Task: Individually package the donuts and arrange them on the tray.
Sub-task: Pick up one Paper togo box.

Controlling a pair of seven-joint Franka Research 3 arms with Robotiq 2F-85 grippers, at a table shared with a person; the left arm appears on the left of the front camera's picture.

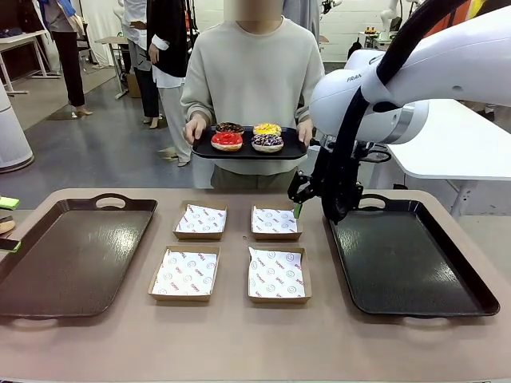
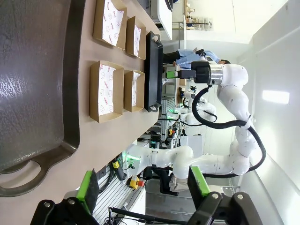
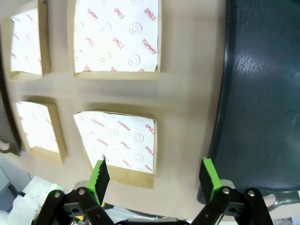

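Well beyond the right gripper sit the donuts.

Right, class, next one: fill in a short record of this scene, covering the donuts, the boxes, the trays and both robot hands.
to pack: red donut, yellow donut, dark chocolate donut, sprinkled donut, all on the black tray held by the person
packaging: four paper-lined boxes in two rows, no donut inside yet
trays: brown tray on the robot's left, dark tray on its right, both on the table
left hand: open, holding nothing, beside the brown tray
right hand: open, holding nothing, above the far right box's edge
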